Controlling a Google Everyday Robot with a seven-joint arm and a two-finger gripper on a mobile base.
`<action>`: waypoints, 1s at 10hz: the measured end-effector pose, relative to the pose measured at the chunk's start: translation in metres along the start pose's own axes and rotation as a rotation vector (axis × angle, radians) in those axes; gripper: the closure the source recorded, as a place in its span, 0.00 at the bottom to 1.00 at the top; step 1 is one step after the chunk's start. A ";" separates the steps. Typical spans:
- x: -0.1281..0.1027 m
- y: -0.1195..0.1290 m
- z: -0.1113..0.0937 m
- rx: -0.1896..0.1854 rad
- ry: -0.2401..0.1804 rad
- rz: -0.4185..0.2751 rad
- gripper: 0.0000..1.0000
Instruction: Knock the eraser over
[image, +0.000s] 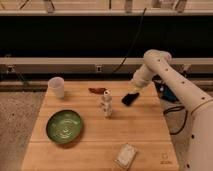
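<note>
The eraser (105, 104) is a small white, lumpy figurine-shaped piece that stands upright near the middle of the wooden table (145, 135). My white arm reaches in from the right, bends high, and comes down toward the table. The gripper (130, 98) is the dark end of the arm, low over the table just right of the eraser and a short gap away from it. It may overlap a flat black piece there; I cannot separate the two.
A white cup (56, 86) stands at the table's back left. A green bowl (64, 126) sits at the front left. A small reddish-brown item (97, 90) lies just behind the eraser. A pale flat block (125, 155) lies near the front edge.
</note>
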 end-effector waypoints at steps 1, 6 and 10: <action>-0.013 0.001 0.003 0.005 -0.001 -0.025 0.97; -0.056 0.007 0.009 0.020 0.006 -0.132 0.97; -0.089 0.010 0.017 0.007 -0.008 -0.210 0.97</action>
